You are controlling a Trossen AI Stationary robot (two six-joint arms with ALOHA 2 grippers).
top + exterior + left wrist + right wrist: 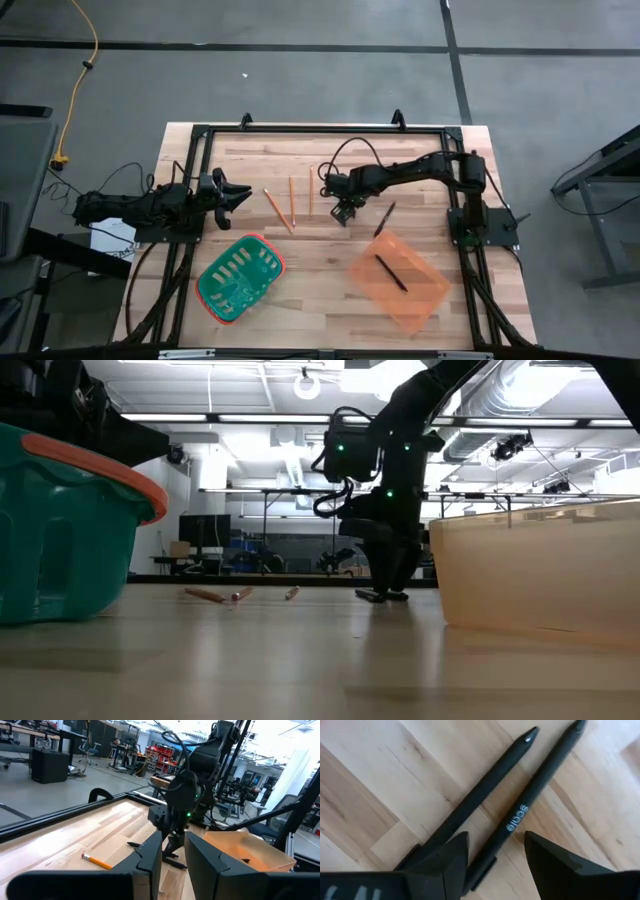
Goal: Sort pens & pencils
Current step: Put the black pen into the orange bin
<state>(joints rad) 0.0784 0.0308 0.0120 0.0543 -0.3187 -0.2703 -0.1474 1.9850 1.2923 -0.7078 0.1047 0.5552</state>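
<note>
Two black pens lie side by side on the wood under my right gripper [495, 852], one plain [485, 790] and one with pale lettering [530, 800]. The gripper is open and low over them [345, 210]. Its fingers stand on either side of the lettered pen's lower end, and one finger covers the plain pen's end. Another pen [385, 218] lies on the table nearby, and one more [391, 272] lies in the orange tray [425, 295]. Three orange-yellow pencils [291, 200] lie flat between the arms. My left gripper [235, 195] waits open at the table's left.
A green basket with an orange rim [240, 277] sits near the front left, and the orange tray sits front right. A black frame rail [320, 128] runs around the table. Bare wood lies between basket and tray. The room beyond the table holds benches and equipment.
</note>
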